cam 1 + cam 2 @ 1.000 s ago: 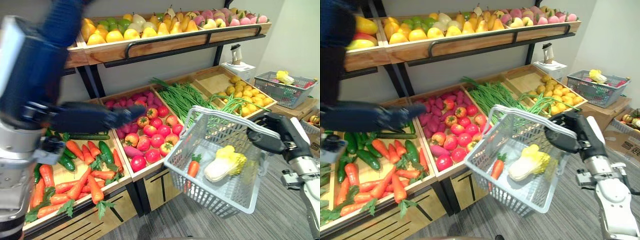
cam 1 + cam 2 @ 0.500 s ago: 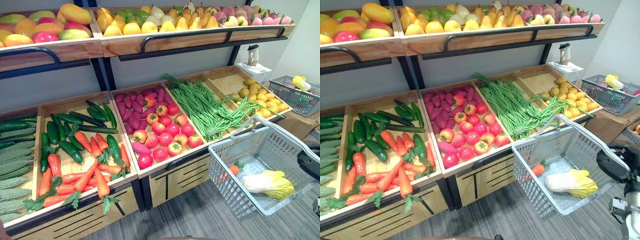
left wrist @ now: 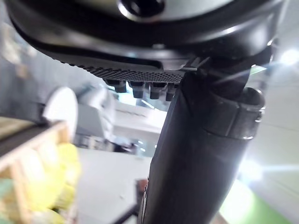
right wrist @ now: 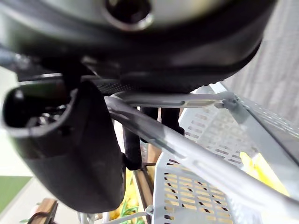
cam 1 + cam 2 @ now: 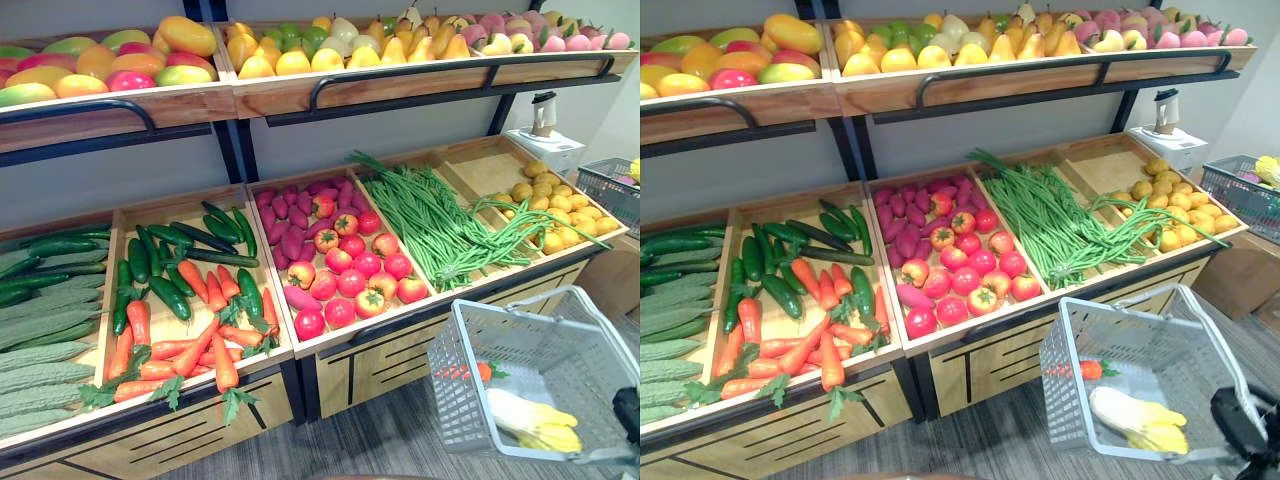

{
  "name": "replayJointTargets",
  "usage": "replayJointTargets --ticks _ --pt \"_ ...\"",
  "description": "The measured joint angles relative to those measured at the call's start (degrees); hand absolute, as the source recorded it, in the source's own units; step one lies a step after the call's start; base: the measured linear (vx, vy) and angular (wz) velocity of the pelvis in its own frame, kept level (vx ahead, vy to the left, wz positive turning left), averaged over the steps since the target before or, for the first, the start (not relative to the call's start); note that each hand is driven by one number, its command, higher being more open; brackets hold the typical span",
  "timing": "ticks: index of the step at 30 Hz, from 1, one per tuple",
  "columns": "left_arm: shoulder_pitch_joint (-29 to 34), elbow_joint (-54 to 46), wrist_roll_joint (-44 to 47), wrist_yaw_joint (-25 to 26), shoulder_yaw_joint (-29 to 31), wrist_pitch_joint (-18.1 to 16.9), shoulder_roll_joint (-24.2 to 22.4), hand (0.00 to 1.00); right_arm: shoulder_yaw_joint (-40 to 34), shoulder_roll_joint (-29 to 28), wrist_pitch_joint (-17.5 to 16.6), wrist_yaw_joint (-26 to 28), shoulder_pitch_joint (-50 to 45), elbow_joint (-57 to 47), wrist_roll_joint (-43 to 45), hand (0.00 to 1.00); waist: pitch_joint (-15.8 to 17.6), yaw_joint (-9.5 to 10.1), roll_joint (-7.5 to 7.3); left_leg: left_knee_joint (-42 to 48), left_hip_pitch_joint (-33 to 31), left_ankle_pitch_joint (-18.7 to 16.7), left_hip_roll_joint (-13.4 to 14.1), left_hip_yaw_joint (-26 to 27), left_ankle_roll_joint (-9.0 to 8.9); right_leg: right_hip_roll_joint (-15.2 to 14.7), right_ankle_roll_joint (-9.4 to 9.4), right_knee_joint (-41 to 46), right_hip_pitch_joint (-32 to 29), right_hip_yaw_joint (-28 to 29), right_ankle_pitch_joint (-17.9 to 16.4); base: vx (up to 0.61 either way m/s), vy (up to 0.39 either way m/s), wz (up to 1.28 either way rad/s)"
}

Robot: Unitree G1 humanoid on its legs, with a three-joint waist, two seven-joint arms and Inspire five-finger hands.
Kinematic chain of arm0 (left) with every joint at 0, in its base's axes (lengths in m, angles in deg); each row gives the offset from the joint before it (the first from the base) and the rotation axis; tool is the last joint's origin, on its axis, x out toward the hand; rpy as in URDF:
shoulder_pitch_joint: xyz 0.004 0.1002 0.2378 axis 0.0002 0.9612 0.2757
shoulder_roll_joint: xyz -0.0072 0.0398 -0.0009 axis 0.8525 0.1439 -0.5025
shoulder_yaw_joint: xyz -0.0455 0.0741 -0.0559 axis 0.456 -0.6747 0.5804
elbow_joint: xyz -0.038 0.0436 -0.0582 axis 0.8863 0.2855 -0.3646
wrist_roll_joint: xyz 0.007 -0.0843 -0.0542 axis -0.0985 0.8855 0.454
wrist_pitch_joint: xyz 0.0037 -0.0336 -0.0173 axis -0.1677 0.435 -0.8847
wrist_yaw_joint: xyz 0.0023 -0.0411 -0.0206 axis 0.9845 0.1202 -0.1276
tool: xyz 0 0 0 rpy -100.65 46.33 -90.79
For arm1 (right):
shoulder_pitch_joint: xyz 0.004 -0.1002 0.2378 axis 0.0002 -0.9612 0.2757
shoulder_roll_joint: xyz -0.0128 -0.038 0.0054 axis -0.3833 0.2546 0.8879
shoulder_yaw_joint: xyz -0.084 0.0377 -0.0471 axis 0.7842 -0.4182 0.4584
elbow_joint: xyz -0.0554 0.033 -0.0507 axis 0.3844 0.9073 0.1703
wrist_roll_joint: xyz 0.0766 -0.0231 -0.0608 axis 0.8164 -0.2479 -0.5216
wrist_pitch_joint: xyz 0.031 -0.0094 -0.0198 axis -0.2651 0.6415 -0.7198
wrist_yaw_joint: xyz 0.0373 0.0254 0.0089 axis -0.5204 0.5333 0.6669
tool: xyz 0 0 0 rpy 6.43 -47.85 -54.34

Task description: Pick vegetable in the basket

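From the head's left eye, a grey basket [image 5: 447, 345] hangs at the lower right, in front of a wooden stand [image 5: 330, 345] of produce. A small carrot [image 5: 482, 371] and a pale yellow cabbage [image 5: 530, 420] lie on the basket's floor, the carrot nearer the stand and just apart from the cabbage. The dark right hand [image 5: 630, 408] shows at the edge of the view, above the basket's far side. On the stand, a crate holds loose carrots [image 5: 190, 350] and cucumbers [image 5: 150, 270]. Next come tomatoes [image 5: 350, 285] and then green beans [image 5: 430, 220], all well apart from either hand. Fruit [image 5: 300, 60] fills the upper shelf.

The right eye gives the same layout, with the basket's handle raised toward the right hand.

In the left wrist view, the left hand [image 3: 135, 67] holds nothing. Its thumb [image 3: 201, 154] stands out straight, and its fingers [image 3: 140, 88] show as short stubs in a row, apart from the thumb and not curled on anything. What lies beyond them is blurred.

In the right wrist view, the handle [image 4: 196, 154] runs slantwise through the right hand. The thumb [image 4: 60, 154] lies on one side of the bar and the fingers [image 4: 132, 144] hook round the other, so the hand is clamped on the handle. The basket hangs beneath it, with a yellow edge of the cabbage lying below the fingers, not touching them.
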Motion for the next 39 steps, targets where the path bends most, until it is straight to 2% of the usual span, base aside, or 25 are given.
replayJointTargets --ticks 4,6,10,12,15,20,27,29,36,39 --pt "-0.2 19.0 4.5 -2.8 -3.8 3.9 -0.6 1.0 0.4 -5.6 0.0 -3.4 1.4 6.8 2.4 0.0 0.0 0.55 -0.54 -0.2 0.0 0.0 -0.1 -0.8 0.06 -0.3 0.22 0.0 0.4 -0.9 -0.5 0.02 0.0 0.12" --pt "-0.9 29.9 4.5 -5.5 -7.1 6.8 -1.1 1.0 4.1 -6.8 -0.1 -6.5 2.8 13.8 2.8 0.0 0.1 0.82 -1.04 -0.4 0.2 0.0 -0.2 -1.0 0.08 -0.4 0.42 0.0 0.7 -1.2 -0.7 0.03 0.002 0.05" --pt "-2.3 38.0 4.3 -7.8 -12.7 8.3 -1.1 1.0 9.9 -6.5 -0.2 -8.3 3.6 20.9 2.4 0.0 0.3 1.37 -1.37 -0.8 0.3 -0.1 -0.5 -1.1 0.15 -0.7 0.65 0.0 0.7 -1.4 -0.9 0.03 0.008 0.04" --pt "-3.0 40.8 4.3 -9.3 -15.8 8.6 -1.0 1.0 12.8 -6.2 -0.2 -8.3 4.2 25.0 2.6 0.0 0.6 1.58 -1.07 -1.4 0.7 0.0 -0.5 -1.1 0.14 -0.7 0.7 0.0 1.1 -1.7 -1.2 0.04 0.003 0.04" --pt "-3.9 42.6 4.2 -10.4 -20.2 8.7 -0.9 1.0 15.3 -6.0 -0.7 -7.4 4.5 28.2 2.5 0.0 1.6 1.87 -0.47 -2.3 2.1 0.0 -0.8 -1.1 0.13 -0.9 0.92 0.0 2.1 -1.9 -1.7 0.04 0.018 0.05" --pt "-5.2 43.6 0.8 -12.4 -26.0 8.7 -1.0 1.0 17.2 -5.7 -1.0 -6.5 5.4 29.5 1.2 0.0 2.2 1.93 -0.33 -2.7 2.3 0.0 -0.9 -1.1 0.11 -1.0 1.13 0.0 2.1 -2.1 -2.0 0.03 0.008 0.01" --pt "-7.4 44.1 0.0 -14.0 -29.9 8.7 -0.8 1.0 18.8 -5.5 -1.1 -4.8 6.5 32.1 0.2 0.0 3.7 2.01 -1.55 -1.8 3.1 0.0 -0.9 -0.9 0.09 -1.1 1.12 0.1 3.4 -2.3 -2.1 0.0 0.0 0.0" --pt "-7.4 44.1 -0.1 -14.5 -30.7 8.8 -0.8 1.0 19.3 -5.5 -1.1 -4.1 6.3 32.2 0.2 0.0 4.5 2.02 -1.94 -0.6 3.6 -0.2 -0.7 -0.8 0.29 -1.2 1.04 1.5 3.9 -2.4 -3.0 -0.05 -0.007 0.06" --pt "-7.0 44.2 -6.6 -15.3 -33.2 9.0 -0.5 1.0 19.9 -5.8 -0.9 -3.1 4.3 34.5 -0.4 0.0 5.7 2.19 -1.7 5.3 3.6 -4.1 0.2 0.0 0.75 -1.2 1.27 7.5 3.0 -1.6 -5.8 -0.05 0.018 -0.04" --pt "-7.2 44.2 -8.2 -14.9 -34.0 8.9 -0.4 1.0 19.9 -5.9 -0.9 -2.9 4.0 34.5 -0.3 0.0 6.7 2.01 -2.45 8.5 3.2 -5.8 0.7 2.5 0.91 -0.6 1.35 10.3 0.7 1.2 -6.2 -0.05 0.035 -0.44"
